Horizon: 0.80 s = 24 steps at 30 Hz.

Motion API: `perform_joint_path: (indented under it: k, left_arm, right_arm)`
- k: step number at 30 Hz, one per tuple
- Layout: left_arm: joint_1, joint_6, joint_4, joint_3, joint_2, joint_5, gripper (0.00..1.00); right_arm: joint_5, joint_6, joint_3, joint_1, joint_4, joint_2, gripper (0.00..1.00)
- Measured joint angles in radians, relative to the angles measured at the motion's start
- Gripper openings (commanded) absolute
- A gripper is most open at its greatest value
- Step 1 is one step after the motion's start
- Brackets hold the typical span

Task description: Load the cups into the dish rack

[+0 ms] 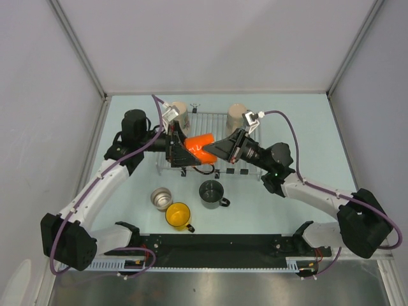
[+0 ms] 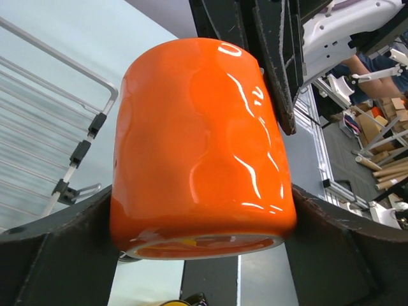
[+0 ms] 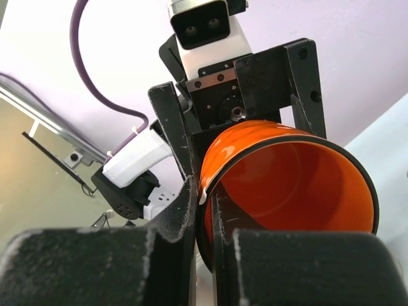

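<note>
The orange-red cup [image 1: 199, 148] lies tilted in the air over the front edge of the dish rack [image 1: 213, 120], held by my right gripper. My left gripper [image 1: 183, 152] is open around its body, one finger on each side [image 2: 201, 245]. My right gripper [image 1: 221, 148] pinches the cup's rim [image 3: 205, 210], one finger inside and one outside the cup [image 3: 293, 178]. Two beige cups [image 1: 180, 115] [image 1: 236, 118] stand upside down at the back of the rack. The dark grey cup [image 1: 211, 192], the yellow cup [image 1: 178, 215] and the steel cup [image 1: 161, 198] stand on the table in front of the rack.
The rack's wires and front rail [image 2: 57, 108] show at the left of the left wrist view. Grey walls enclose the table on the left, right and back. A black rail [image 1: 217, 245] runs along the near edge by the arm bases.
</note>
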Motion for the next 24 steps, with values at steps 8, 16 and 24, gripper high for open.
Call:
perform_joint_path:
  k: [8, 16, 24]
  left_arm:
    - [0.004, -0.002, 0.004, -0.003, -0.006, -0.002, 0.01]
    - [0.026, 0.019, -0.056, -0.003, -0.004, 0.000, 0.01]
    - [0.050, 0.033, -0.075, -0.001, 0.007, -0.017, 0.01]
  right_arm:
    - [0.023, 0.028, -0.047, 0.003, 0.121, 0.024, 0.00]
    - [0.069, 0.023, -0.093, 0.018, 0.114, 0.018, 0.05]
    - [0.082, -0.005, -0.164, 0.003, 0.039, -0.053, 0.61]
